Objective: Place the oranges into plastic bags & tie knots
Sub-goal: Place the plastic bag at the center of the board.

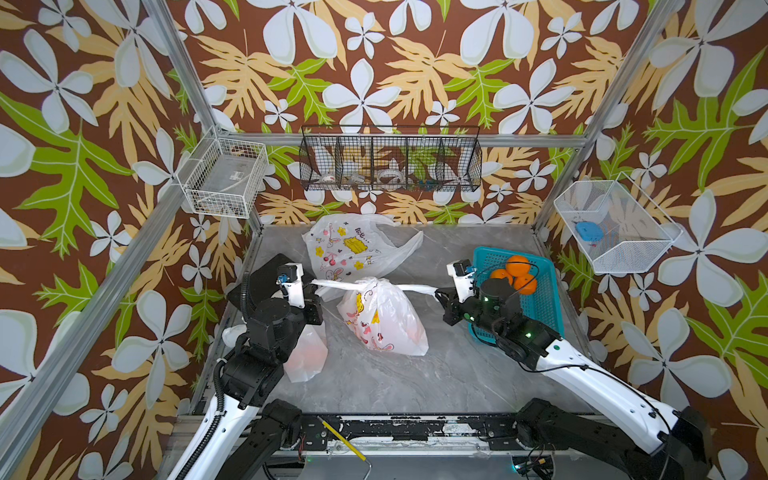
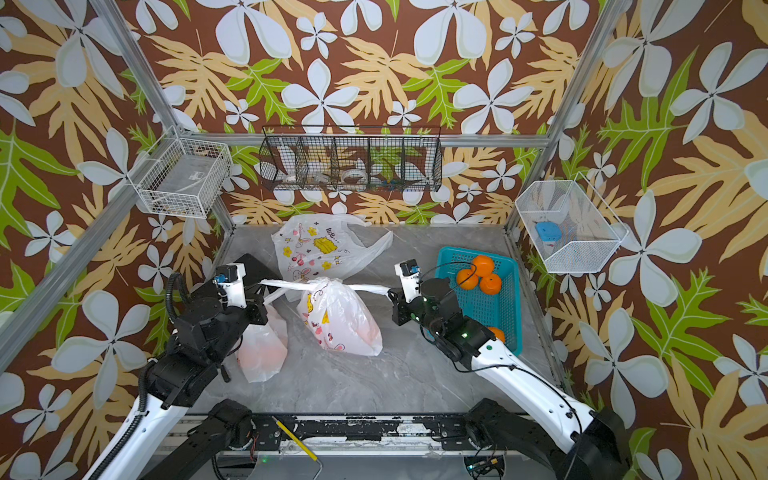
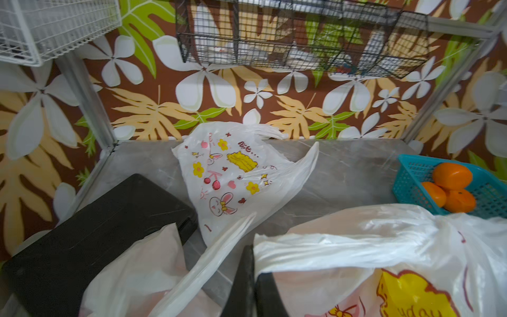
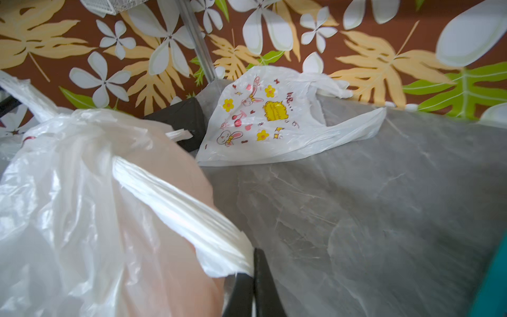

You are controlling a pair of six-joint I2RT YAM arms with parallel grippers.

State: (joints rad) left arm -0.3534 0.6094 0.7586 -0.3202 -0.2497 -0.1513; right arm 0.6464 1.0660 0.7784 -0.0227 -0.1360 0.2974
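A filled plastic bag (image 1: 384,322) printed with bunnies stands mid-table, and orange shows faintly through it. Its two white handle strips meet in a knot (image 1: 371,285) on top and stretch out sideways. My left gripper (image 1: 314,285) (image 3: 253,264) is shut on the left strip (image 1: 334,284). My right gripper (image 1: 438,293) (image 4: 253,264) is shut on the right strip (image 1: 415,288). A second filled bag (image 1: 305,355) lies half under my left arm. An empty bag (image 1: 349,249) lies flat at the back. Four oranges (image 1: 517,272) sit in the teal basket (image 1: 540,309).
A black box (image 1: 266,272) lies at the back left behind my left wrist. Wire baskets hang on the left wall (image 1: 222,176), back wall (image 1: 390,160) and right wall (image 1: 615,226). A yellow pencil (image 1: 340,440) rests on the front rail.
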